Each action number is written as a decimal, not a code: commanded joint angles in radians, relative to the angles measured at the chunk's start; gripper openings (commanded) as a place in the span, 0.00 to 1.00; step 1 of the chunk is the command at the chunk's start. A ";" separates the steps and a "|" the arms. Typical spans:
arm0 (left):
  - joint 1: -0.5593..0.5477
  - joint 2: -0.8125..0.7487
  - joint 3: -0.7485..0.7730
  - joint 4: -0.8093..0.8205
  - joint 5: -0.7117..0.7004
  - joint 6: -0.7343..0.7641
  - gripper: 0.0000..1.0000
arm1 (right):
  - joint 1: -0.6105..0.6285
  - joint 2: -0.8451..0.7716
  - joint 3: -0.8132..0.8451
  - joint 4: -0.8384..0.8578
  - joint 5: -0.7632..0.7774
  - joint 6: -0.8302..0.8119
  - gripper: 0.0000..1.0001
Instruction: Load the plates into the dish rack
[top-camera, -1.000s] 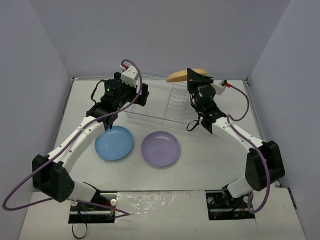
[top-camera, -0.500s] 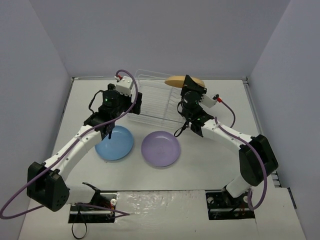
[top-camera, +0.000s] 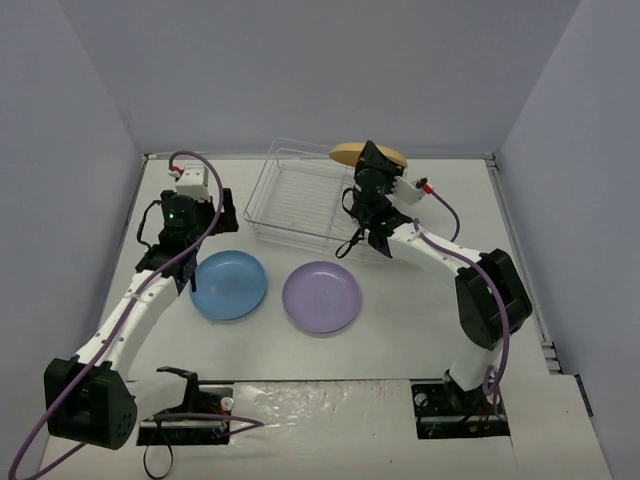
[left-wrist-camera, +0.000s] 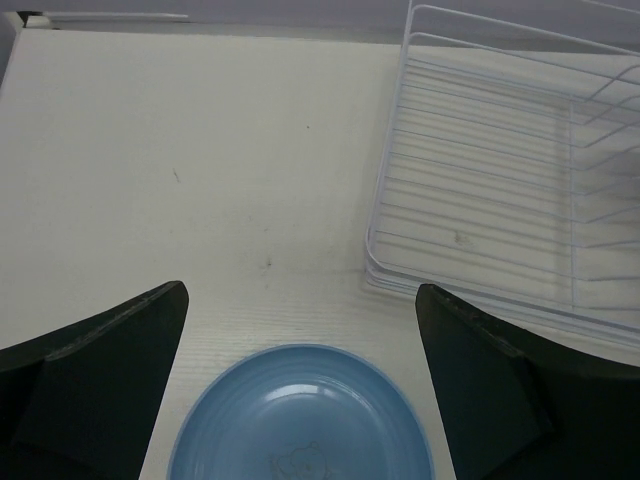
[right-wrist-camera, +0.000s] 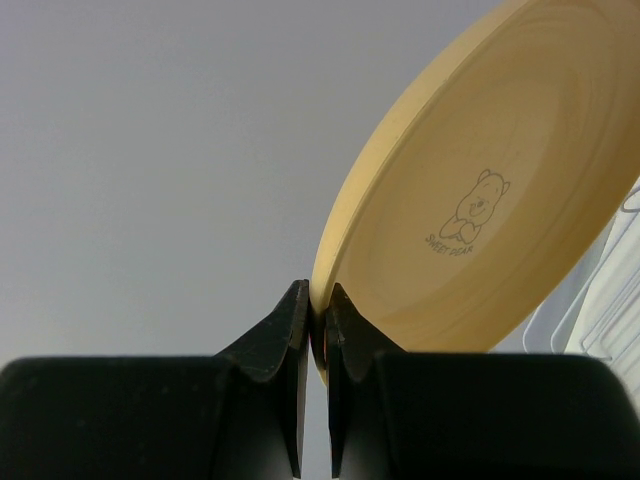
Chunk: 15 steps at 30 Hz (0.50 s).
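The wire dish rack (top-camera: 300, 195) stands at the back middle of the table, with nothing in it; it also shows in the left wrist view (left-wrist-camera: 480, 180). My right gripper (top-camera: 372, 165) is shut on the rim of the yellow-orange plate (top-camera: 350, 153) and holds it tilted on edge above the rack's back right part. In the right wrist view, the gripper (right-wrist-camera: 315, 295) pinches the plate (right-wrist-camera: 480, 200). The light blue plate (top-camera: 229, 285) and the lavender plate (top-camera: 321, 297) lie flat on the table. My left gripper (top-camera: 190, 235) is open and empty, just beyond the blue plate's (left-wrist-camera: 300, 420) far rim.
Grey walls close in the table on three sides. The table's back left corner (left-wrist-camera: 25, 20) shows in the left wrist view. Rack wires (right-wrist-camera: 610, 320) show below the yellow plate.
My left arm has swung left away from the rack and now hangs by the blue plate. My right gripper has carried the yellow plate a little left over the rack.
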 joint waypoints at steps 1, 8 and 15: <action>0.035 -0.071 0.011 0.074 -0.017 -0.049 0.97 | -0.015 0.010 0.075 0.100 0.063 -0.018 0.00; 0.042 -0.063 0.002 0.078 -0.024 -0.050 0.97 | -0.036 0.079 0.122 0.102 0.031 -0.013 0.00; 0.049 -0.063 0.008 0.079 -0.013 -0.049 0.97 | -0.068 0.148 0.184 0.099 -0.028 -0.023 0.00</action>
